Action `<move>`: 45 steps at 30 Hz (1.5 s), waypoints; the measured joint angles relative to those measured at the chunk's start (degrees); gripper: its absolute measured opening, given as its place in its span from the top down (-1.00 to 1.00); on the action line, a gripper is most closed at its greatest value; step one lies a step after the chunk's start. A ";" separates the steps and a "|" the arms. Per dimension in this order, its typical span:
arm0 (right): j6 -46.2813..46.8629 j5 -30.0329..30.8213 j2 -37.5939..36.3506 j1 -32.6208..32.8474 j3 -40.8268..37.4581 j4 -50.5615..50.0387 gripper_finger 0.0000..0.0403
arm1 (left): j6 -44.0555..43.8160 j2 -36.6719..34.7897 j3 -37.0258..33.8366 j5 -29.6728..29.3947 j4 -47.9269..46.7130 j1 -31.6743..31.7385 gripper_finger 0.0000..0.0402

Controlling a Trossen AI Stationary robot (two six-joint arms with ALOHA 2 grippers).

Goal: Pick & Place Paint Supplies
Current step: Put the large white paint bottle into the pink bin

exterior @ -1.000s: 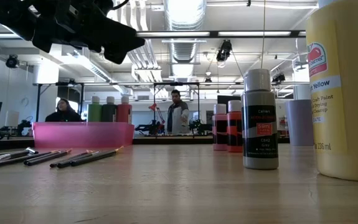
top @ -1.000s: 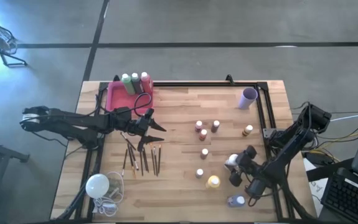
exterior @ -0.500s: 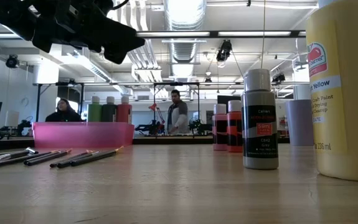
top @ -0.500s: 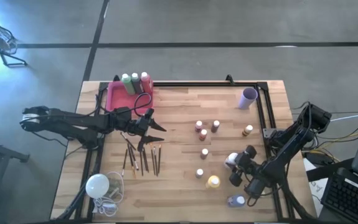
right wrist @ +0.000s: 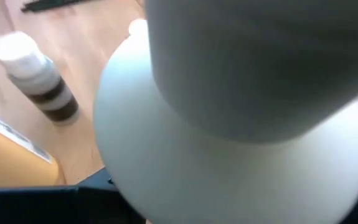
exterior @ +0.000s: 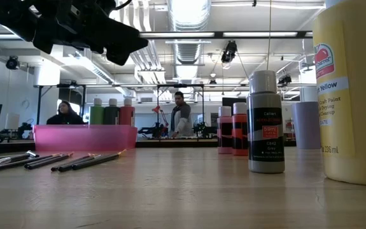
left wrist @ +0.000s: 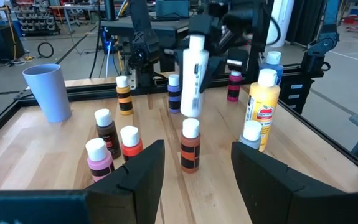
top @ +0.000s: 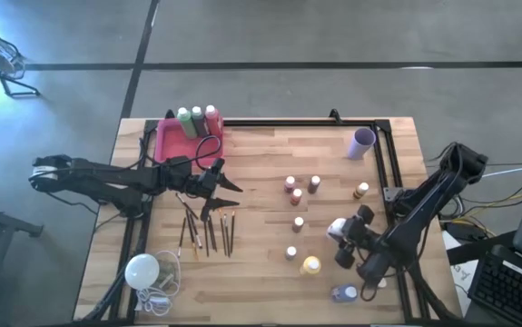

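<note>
While our left gripper (top: 227, 193) hangs just as it did a second ago, fingers spread and empty above the far ends of the paintbrushes (top: 208, 232), all the change is on the right. We go left to right across the table.

At the far left corner the pink tray (top: 168, 138) holds three bottles, green, dark grey and red (top: 197, 118), none added in this last second. The brushes lie loose on the wood just near of our left gripper, untouched. At the near left edge sits the white bulb (top: 142, 270), which is none of our business.

In the middle the small bottles (top: 297, 194) stand scattered and unmoved, with the yellow bottle (top: 311, 265) nearer us and the lilac cup (top: 362, 142) at the far right.

On the right, our right gripper (top: 344, 234) has just closed on a white bottle (left wrist: 193, 74) and the arm has risen slightly: the left wrist view shows that bottle hanging clear above the table, clamped near its cap. We judge the pick made and the carry across to the tray next, a long reach past the standing bottles.
</note>
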 joint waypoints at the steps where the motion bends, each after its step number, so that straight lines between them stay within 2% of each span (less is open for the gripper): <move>1: -1.53 0.00 -0.87 -0.26 0.47 0.07 0.08 | -0.02 0.00 0.00 0.00 -0.02 0.02 0.04; 11: -19.06 0.09 -9.56 -4.48 5.60 0.10 0.07 | 0.00 0.00 -0.02 0.00 0.02 0.00 0.04; 18: -31.29 0.19 -10.93 -8.99 11.22 0.32 0.04 | -0.02 0.00 -0.02 -0.15 0.64 0.02 0.04; 26: -42.23 -3.17 -7.82 -14.83 18.32 1.25 0.04 | -0.02 0.00 0.04 -0.15 3.04 0.02 0.04; 38: -59.85 -18.10 1.92 -24.67 25.42 10.30 0.03 | 1.21 0.00 0.09 -0.15 6.70 0.00 0.04; 45: -63.64 -19.81 7.12 -29.10 28.54 11.69 0.06 | 1.56 0.00 0.09 -0.13 13.28 -0.32 0.04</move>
